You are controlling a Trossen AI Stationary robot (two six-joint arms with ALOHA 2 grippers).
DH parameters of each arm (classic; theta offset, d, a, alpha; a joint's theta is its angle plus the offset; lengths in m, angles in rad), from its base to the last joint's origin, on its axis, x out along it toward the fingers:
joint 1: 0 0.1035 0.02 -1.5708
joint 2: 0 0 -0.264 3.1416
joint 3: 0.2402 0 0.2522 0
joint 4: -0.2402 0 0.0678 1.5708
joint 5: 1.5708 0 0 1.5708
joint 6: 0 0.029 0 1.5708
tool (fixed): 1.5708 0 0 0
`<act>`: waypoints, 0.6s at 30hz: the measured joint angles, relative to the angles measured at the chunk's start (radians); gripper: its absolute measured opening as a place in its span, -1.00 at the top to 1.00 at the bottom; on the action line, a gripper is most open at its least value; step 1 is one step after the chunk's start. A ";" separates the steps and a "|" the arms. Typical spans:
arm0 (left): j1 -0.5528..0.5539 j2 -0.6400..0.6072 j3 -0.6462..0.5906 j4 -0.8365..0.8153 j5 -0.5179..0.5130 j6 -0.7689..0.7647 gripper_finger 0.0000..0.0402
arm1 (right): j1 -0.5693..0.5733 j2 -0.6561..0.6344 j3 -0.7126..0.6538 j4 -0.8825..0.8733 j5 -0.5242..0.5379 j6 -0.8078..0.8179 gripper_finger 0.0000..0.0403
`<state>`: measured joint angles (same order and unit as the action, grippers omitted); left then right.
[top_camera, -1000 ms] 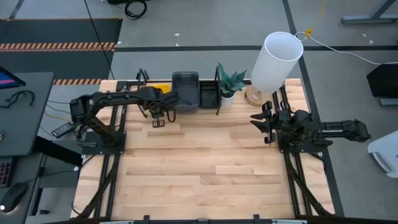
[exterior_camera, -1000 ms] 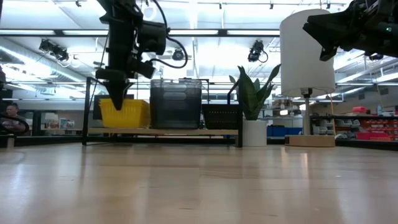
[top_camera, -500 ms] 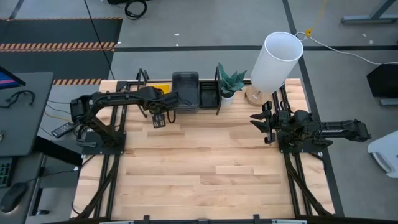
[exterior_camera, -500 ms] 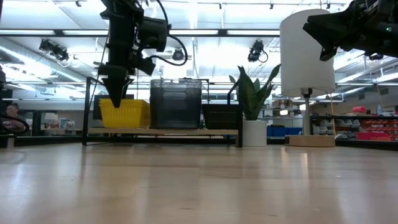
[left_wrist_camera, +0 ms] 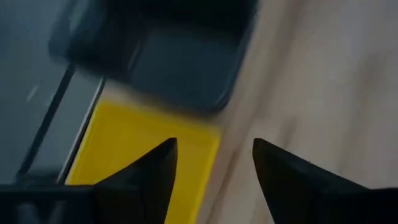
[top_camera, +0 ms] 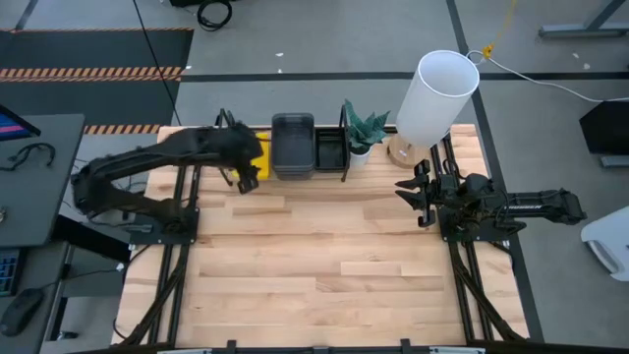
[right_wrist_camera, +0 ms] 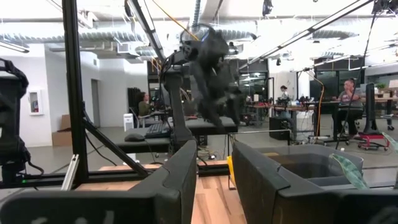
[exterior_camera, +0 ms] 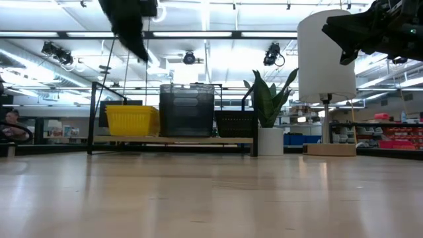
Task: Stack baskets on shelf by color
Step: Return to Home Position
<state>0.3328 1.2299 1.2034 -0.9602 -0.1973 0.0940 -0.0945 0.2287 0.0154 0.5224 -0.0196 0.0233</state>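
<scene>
The left gripper [top_camera: 246, 177], spread wide and empty, is hovering above the light wooden worktop [top_camera: 324, 265] just before the low light-wood, black-framed shelf [exterior_camera: 172, 139]. The right gripper [top_camera: 411, 192], only slightly open, is waiting at the right side. On the shelf, stacked bright yellow plastic baskets [exterior_camera: 132, 120], dark grey baskets [exterior_camera: 187, 110] and black mesh baskets [exterior_camera: 234, 123] are sitting side by side.
</scene>
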 joint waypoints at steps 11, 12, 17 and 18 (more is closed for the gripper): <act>-0.037 -0.350 -0.125 0.300 0.234 -0.003 0.20 | 0.000 0.000 0.000 0.000 0.000 0.000 0.46; -0.042 -0.386 -0.170 0.339 0.244 -0.003 0.22 | 0.000 0.000 0.000 0.000 0.000 0.000 0.46; -0.044 -0.586 -0.424 0.518 0.253 -0.013 0.32 | 0.000 0.000 0.000 0.000 0.000 0.000 0.46; -0.044 -0.626 -0.474 0.552 0.254 -0.022 0.33 | 0.000 0.000 0.000 0.000 0.000 0.000 0.46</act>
<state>0.2886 0.6035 0.7289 -0.4078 0.0569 0.0718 -0.0944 0.2291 0.0154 0.5224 -0.0199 0.0235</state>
